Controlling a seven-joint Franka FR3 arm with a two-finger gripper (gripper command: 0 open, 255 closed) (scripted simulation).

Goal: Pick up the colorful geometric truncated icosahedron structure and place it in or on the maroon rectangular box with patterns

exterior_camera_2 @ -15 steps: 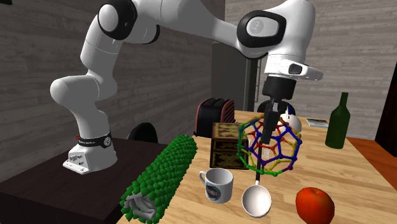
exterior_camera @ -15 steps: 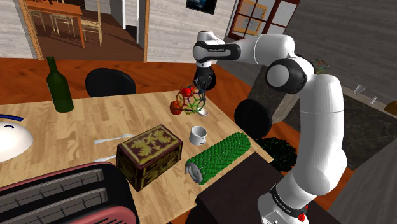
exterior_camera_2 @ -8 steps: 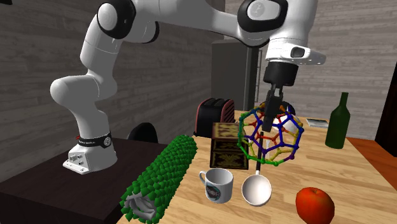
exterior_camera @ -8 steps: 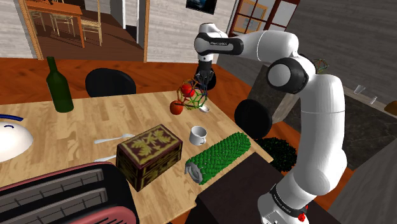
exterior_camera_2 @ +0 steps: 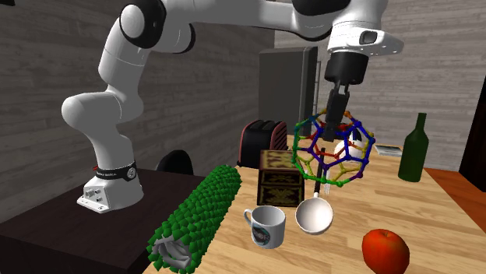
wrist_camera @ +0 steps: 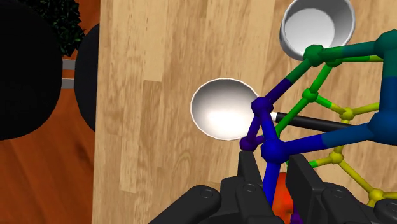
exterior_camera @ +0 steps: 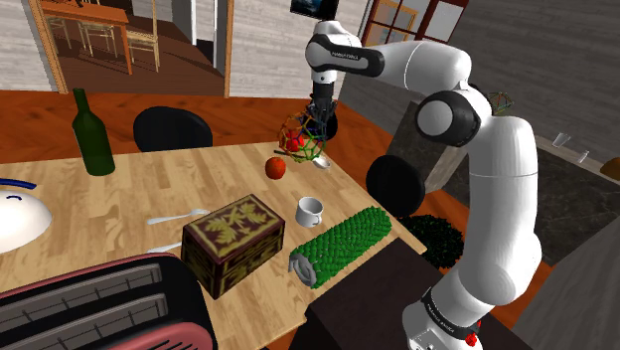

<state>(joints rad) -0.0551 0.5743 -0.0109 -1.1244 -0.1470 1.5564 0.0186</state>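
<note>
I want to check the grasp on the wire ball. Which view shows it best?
The wrist view: up close, the fingers clasp a blue strut of the ball. The second exterior view shows the whole ball hanging above the table; the shoulder view shows it small, its struts hard to separate.

wooden table (exterior_camera: 149, 189) bears bottle (exterior_camera: 93, 134), apple (exterior_camera: 276, 167), mug (exterior_camera: 310, 210), patterned box (exterior_camera: 233, 242), toaster (exterior_camera: 99, 308).

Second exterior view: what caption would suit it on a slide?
Black two-finger gripper holds a colourful ball-shaped strut lattice above the light wooden table, near a white-bowled ladle.
</note>
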